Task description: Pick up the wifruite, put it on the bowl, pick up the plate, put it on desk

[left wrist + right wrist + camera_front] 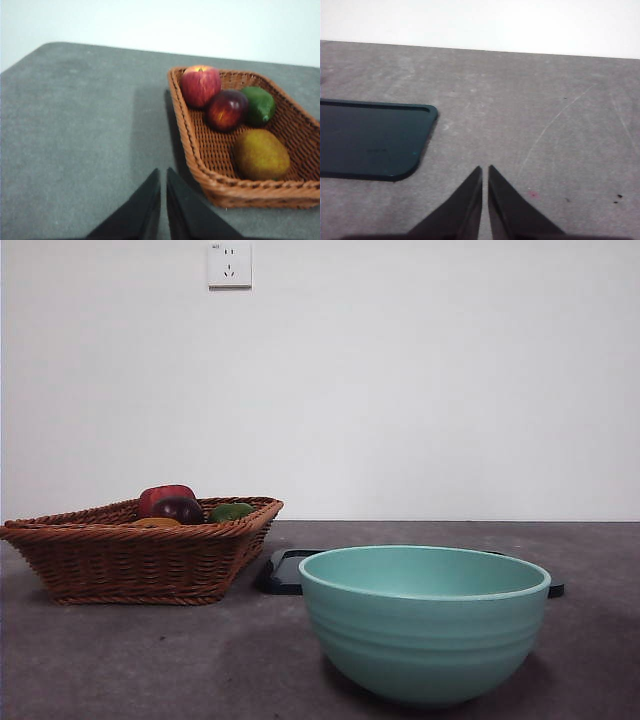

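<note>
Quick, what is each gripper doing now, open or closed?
Left gripper: closed, empty, beside the basket.
Right gripper: closed, empty, near the plate.

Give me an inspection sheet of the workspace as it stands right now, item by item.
Surface: dark grey desk, matte, faintly scratched.
Job's things: wifruite lies in the wicker basket, untouched; mint-green bowl stands upright on the desk, its inside hidden from this low angle; dark flat plate lies on the desk behind the bowl.
Clutter: in the basket also a red apple, a dark red fruit and a green fruit.
Grippers: left gripper shut, above the desk beside the basket; right gripper shut, above the desk near the plate's corner.
Cables: nothing seen.
Surroundings: white wall with a socket.
</note>
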Motion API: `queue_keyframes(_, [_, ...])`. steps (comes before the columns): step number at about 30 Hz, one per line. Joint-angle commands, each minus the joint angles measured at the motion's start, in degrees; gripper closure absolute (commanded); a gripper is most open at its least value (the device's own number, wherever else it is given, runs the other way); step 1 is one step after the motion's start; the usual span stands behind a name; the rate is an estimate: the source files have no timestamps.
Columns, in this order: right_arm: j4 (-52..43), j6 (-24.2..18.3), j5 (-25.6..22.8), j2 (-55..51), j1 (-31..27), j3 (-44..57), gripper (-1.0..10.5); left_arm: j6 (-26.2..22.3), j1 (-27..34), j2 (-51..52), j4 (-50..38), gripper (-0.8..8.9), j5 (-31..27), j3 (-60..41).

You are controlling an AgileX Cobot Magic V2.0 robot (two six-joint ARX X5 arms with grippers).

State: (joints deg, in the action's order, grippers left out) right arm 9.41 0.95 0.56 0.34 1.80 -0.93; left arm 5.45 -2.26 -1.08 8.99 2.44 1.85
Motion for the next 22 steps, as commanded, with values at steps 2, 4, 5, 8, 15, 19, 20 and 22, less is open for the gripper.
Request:
queue_keyframes(2, [-0.02, 2.73, 0.94, -0.13, -0.07, 0.28, 9.3, 0.33, 0.02, 0.07, -1.11, 7.95, 0.17, -1.18])
queue_keyframes(4, [0.2, 3.63, 0.94, -0.13, -0.07, 0.28, 9.3, 1.33, -0.02, 0.07, -0.9, 7.97, 1.57, -1.18])
queue_keyframes(5, [0.33, 3.93, 0.96, -0.13, -0.07, 0.28, 9.3, 1.31, -0.02, 0.04, -1.01, 7.97, 1.88, -1.18])
queue_keyframes(8, [0.04, 6.38, 1.01, -0.13, -0.04, 0.17, 9.3, 1.57, -0.11, 0.04, -1.51, 7.97, 2.12, -1.01])
queue_keyframes(15, [-0.15, 15.74, 2.19, -0.11, 0.98, -4.33, 9.4, 7.98, -1.92, 0.04, -5.2, 7.97, 2.12, 2.43])
queue_keyframes(19, [-0.17, 18.64, 1.55, 0.04, 1.68, -8.52, 9.4, 9.22, -3.19, -0.17, -5.73, 7.97, 2.08, 6.29])
queue_keyframes(20, [-0.11, 19.1, 1.53, 0.26, 1.79, -9.53, 9.4, 9.22, -3.41, -0.46, -5.73, 7.97, 2.05, 7.3])
queue_keyframes(22, [0.85, 20.39, 1.53, 0.85, 1.99, -12.17, 9.4, 10.49, -3.76, -1.55, -5.75, 7.97, 2.05, 9.81])
